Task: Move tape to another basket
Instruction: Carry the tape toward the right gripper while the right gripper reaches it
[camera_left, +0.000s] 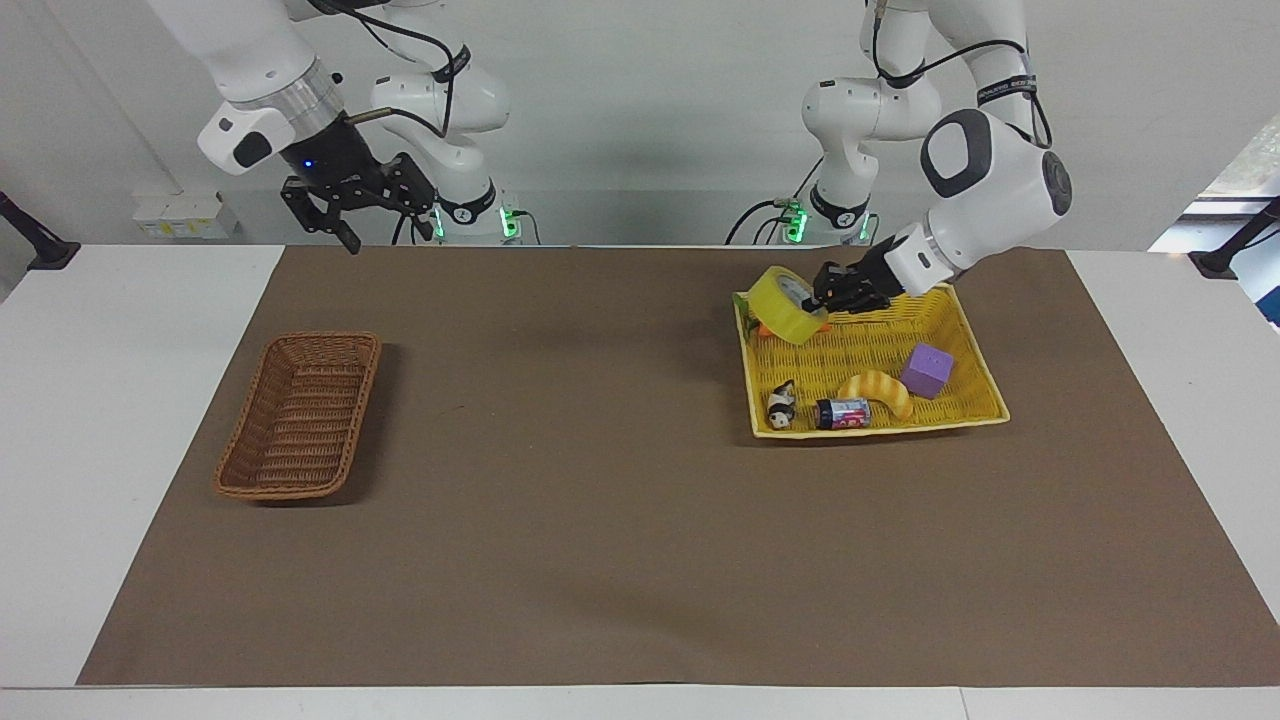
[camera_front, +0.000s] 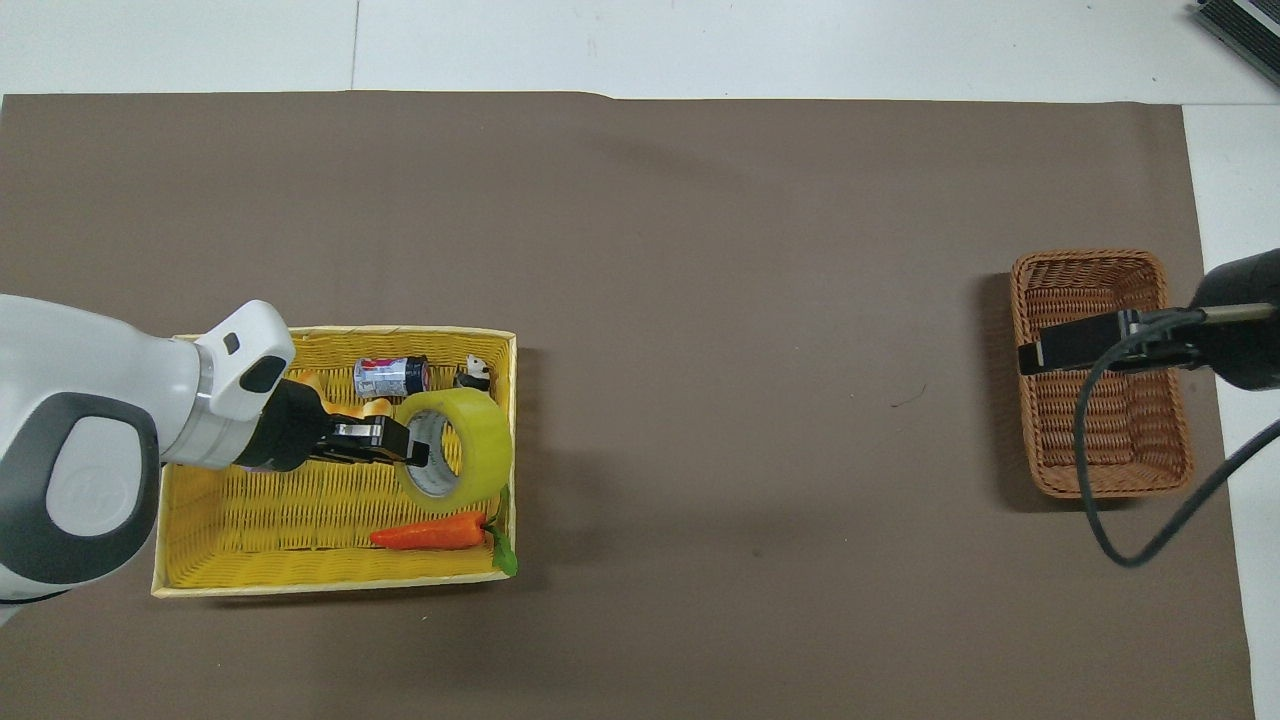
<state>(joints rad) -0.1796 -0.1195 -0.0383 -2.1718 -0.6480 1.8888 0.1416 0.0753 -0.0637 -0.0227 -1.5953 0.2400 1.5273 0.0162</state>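
The tape (camera_left: 788, 305), a yellow roll with a grey core, hangs from my left gripper (camera_left: 826, 291), which is shut on its wall with one finger inside the ring. It is held in the air over the yellow tray basket's (camera_left: 880, 345) edge toward the right arm's end. The overhead view shows the tape (camera_front: 458, 457) and left gripper (camera_front: 402, 450) above the tray (camera_front: 300, 510). The brown wicker basket (camera_left: 320, 340) stands at the right arm's end. My right gripper (camera_left: 385, 228) is open and raised; from overhead the right gripper (camera_front: 1070, 346) is over that basket (camera_front: 1090, 430).
In the yellow tray lie a carrot (camera_front: 430, 535), a small can (camera_left: 842, 412), a panda figure (camera_left: 781, 403), a striped curved toy (camera_left: 878, 390) and a purple cube (camera_left: 927, 370). A brown mat (camera_left: 600, 450) covers the table between the baskets.
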